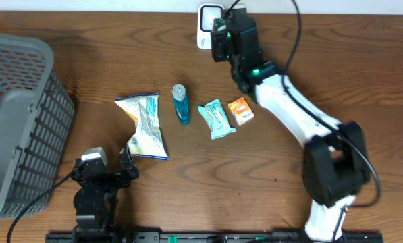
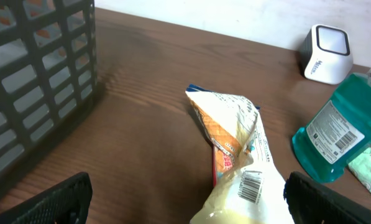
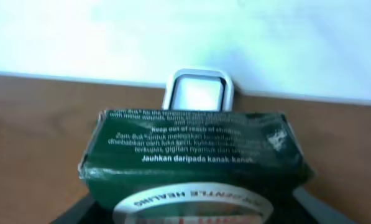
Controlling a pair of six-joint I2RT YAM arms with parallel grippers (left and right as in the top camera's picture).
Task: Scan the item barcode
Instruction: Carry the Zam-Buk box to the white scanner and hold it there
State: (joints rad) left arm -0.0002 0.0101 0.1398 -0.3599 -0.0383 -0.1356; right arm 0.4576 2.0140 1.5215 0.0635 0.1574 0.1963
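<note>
In the right wrist view my right gripper is shut on a dark green box with white print. It holds the box just in front of the white scanner, which stands at the table's far edge. No barcode shows on the faces of the box that I can see. My left gripper rests open near the front left. The lower end of a chip bag lies between its fingers, closer to the right one, untouched. A barcode shows on that bag.
A grey basket fills the left side. In a row across the middle lie the chip bag, a teal bottle, a teal packet and a small orange box. The right arm reaches over the right half.
</note>
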